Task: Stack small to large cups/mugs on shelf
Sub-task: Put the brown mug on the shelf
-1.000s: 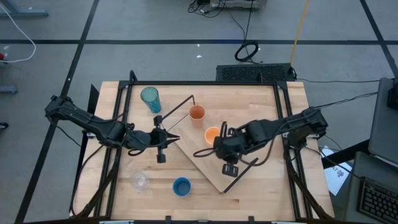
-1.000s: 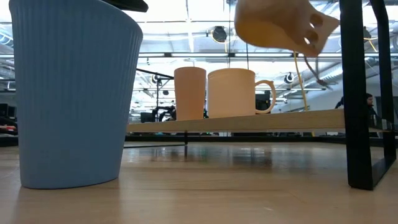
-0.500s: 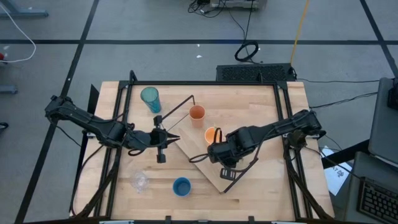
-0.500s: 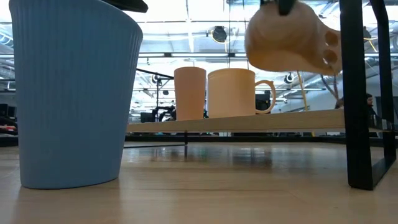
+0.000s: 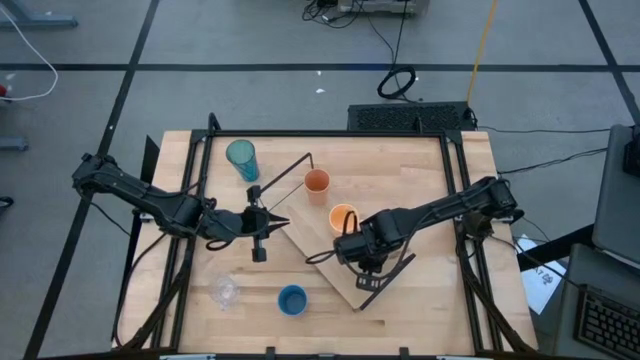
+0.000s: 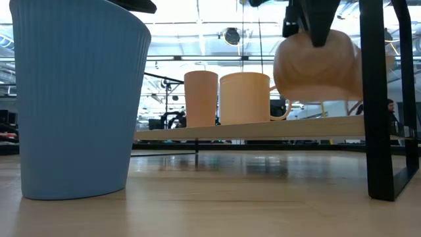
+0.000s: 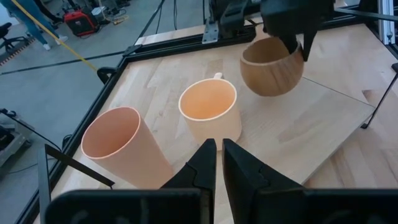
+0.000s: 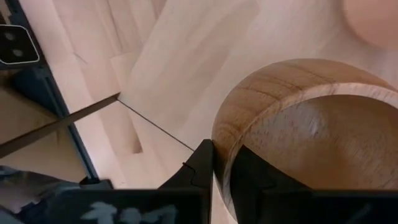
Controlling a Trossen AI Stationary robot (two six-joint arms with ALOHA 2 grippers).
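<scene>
Right end effector (image 5: pixel 362 250) pinching tan mug (image 7: pixel 272 65) by rim, hung just above shelf (image 7: pixel 323 118) beside orange mug (image 7: pixel 209 109): risk of clipping it or tipping on release; left end effector (image 7: pixel 216 163) nearly shut, empty.

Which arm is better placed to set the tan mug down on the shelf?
The right: its end effector grips the tan mug by the rim just above the shelf. The left end effector waits beside the board, holding nothing.

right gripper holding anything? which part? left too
The right gripper is shut on the tan mug, pinching its rim wall above the shelf. The left gripper holds nothing.
</scene>
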